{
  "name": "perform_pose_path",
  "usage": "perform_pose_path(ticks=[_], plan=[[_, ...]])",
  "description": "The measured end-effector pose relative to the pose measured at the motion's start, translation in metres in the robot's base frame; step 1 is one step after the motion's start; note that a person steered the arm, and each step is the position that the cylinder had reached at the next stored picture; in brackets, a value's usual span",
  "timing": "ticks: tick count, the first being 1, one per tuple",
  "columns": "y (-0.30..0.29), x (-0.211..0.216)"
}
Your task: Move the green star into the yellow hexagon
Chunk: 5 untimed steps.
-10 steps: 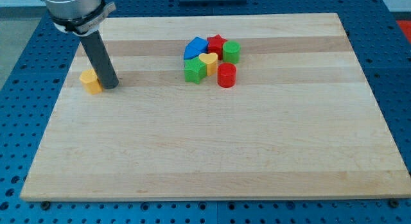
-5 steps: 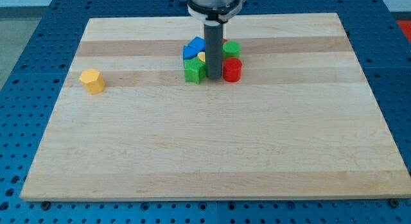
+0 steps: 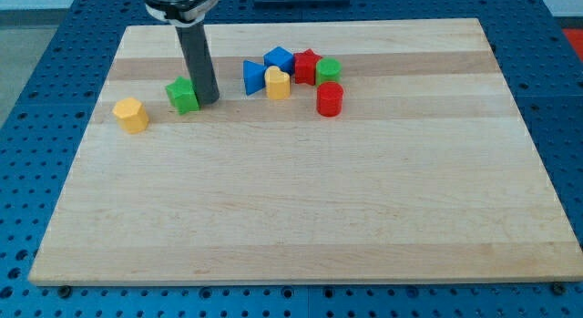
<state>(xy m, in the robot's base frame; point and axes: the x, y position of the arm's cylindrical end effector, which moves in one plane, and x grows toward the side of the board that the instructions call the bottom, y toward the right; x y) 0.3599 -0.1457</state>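
Note:
The green star [image 3: 182, 95] lies on the wooden board's upper left part. My tip [image 3: 207, 100] touches the star's right side. The yellow hexagon [image 3: 131, 115] lies to the star's lower left, a short gap apart from it. The dark rod rises from the tip to the view's top edge.
A cluster lies right of the tip: a blue triangle [image 3: 252, 77], a yellow block [image 3: 277, 83], a blue block [image 3: 279, 58], a red star [image 3: 306, 66], a green cylinder [image 3: 329, 70] and a red cylinder [image 3: 329, 99]. The board's left edge [image 3: 91, 136] is near the hexagon.
My tip swept from the cluster to the left, pushing the green star with it towards the yellow hexagon. The blue triangle and yellow block shifted left; the hexagon stayed put.

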Motion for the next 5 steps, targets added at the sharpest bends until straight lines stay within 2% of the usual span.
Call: perform_pose_path(ticks=[3,4,5], plan=[[-0.053,0.000],[-0.009,0.004],[0.056,0.028]])
